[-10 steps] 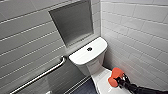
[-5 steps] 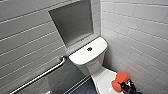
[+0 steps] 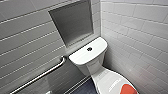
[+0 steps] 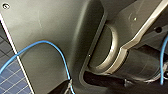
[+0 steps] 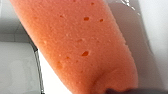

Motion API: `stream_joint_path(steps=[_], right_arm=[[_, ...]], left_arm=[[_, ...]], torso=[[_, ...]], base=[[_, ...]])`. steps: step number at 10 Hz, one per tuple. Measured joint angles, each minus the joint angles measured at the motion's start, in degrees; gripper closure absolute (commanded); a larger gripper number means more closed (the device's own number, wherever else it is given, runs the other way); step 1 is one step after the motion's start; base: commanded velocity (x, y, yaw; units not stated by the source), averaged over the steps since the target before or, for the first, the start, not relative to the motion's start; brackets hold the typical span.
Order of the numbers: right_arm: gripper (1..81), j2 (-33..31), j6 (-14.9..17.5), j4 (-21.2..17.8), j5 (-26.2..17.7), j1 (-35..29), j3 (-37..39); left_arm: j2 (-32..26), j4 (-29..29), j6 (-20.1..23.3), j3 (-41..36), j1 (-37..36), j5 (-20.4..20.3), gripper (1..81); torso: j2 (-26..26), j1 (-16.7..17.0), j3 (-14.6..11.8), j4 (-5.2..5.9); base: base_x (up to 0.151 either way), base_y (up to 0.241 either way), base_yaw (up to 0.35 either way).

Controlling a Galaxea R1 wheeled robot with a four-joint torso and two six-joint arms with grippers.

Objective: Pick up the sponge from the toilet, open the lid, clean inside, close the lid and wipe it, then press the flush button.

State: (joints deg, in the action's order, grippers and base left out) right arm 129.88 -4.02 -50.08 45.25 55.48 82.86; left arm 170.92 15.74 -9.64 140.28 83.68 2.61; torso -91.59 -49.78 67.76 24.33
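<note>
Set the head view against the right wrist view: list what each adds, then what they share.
Head view adds: the tank with its flush button, a flat metal wall panel, a metal grab bar and tiled walls. Right wrist view adds: the pores of the sponge, seen close up. Shared: the orange sponge against glossy white, which in the head view is the lid.

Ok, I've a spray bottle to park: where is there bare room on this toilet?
The tank top is bare either side of the flush button. The lid is free at its tank end; the sponge crowds its near end.
</note>
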Motion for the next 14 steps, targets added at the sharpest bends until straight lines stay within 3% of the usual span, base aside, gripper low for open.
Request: stream_joint_path(steps=[3, 6, 11, 13, 14], right_arm=[[81.1, -1.71, 1.07, 1.24, 7.78, 5.92, -3.21], [81.1, -2.76, 1.19, 5.49, 10.37, 10.92, -3.82], [81.1, -5.96, 1.05, 11.35, 14.73, 25.69, -6.92], [81.1, -7.55, 1.22, 17.73, 16.04, 26.6, -9.11], [81.1, -7.94, 1.27, 18.69, 16.08, 26.11, -9.94]], left_arm=[[0.0, 0.0, 0.0, 0.0, 0.02, 0.0, 1.0], [0.0, 0.0, 0.0, 0.0, 0.0, 0.0, 1.0], [0.0, 0.02, 0.0, 0.0, 0.0, 0.0, 1.0], [0.02, 0.02, 0.02, 0.0, 0.0, 0.0, 1.0], [0.02, 0.05, 0.05, 0.0, 0.0, 0.0, 1.0]], torso=[[0.0, 0.0, 0.0, 0.0], [0.0, 0.0, 0.0, 0.0], [0.0, 0.0, 0.0, 0.0], [0.0, 0.0, 0.0, 0.0], [0.0, 0.0, 0.0, 0.0]], base=[[0.0, 0.0, 0.0], [0.0, 0.0, 0.0], [0.0, 0.0, 0.0], [0.0, 0.0, 0.0], [0.0, 0.0, 0.0]])
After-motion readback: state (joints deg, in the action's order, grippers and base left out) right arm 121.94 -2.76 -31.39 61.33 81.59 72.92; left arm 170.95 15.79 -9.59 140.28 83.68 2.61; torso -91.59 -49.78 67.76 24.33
